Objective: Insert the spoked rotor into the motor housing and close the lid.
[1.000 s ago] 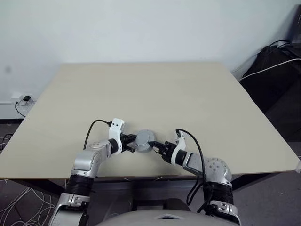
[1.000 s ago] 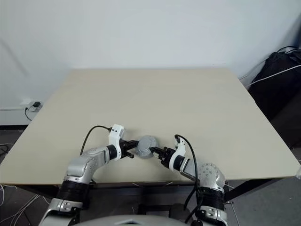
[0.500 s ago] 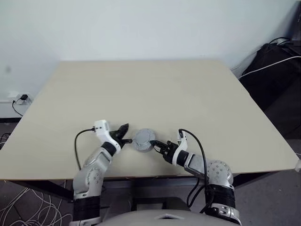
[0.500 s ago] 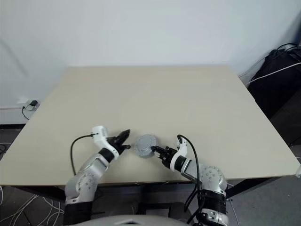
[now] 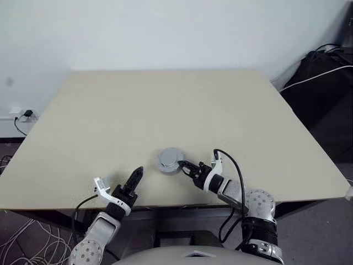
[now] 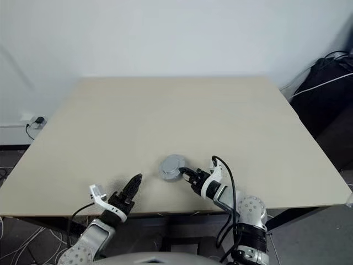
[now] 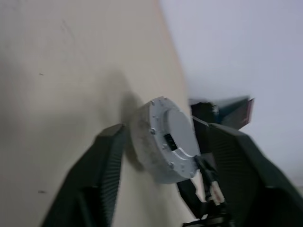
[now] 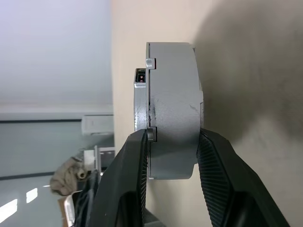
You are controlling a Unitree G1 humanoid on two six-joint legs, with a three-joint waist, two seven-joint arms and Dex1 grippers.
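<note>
right gripper (image 5: pixel 186 165): jaws pinching the closed motor housing (image 5: pixel 170 160) at its edge, one finger (image 8: pixel 127 189) on the lid (image 8: pixel 141 104) side, the other on the grey body side. the wrist view shows the pinch taking in the full thickness of the round case.

left gripper (image 5: pixel 137 176): jaws spread, holding nothing, apart from the housing, low over the near edge of the tabletop (image 5: pixel 165 110) and pointing forward toward the housing. in its wrist view the two dark ribbed fingers (image 7: pixel 99 175) stand wide with the housing seen between them farther off.

motor housing: round light-grey case, lid seated on it, small screw heads around the rim and a small dark rectangular opening on the lid face (image 7: pixel 171 140). it sits on the tabletop near the front edge, roughly mid-width, just left of the right gripper's tips. whether it lies fully flat or is tipped cannot be told. the rotor is not to be seen apart from the closed case.

tabletop: pale beige, bare apart from the housing.

surroundings: white wall (image 5: pixel 165 33) behind the tabletop; black cables and a white cable (image 5: pixel 317 77) over dark gear at the right; a wall socket with plug (image 5: pixel 25 116) at the left; loose cables (image 5: pixel 33 237) on the floor under the left front corner.
</note>
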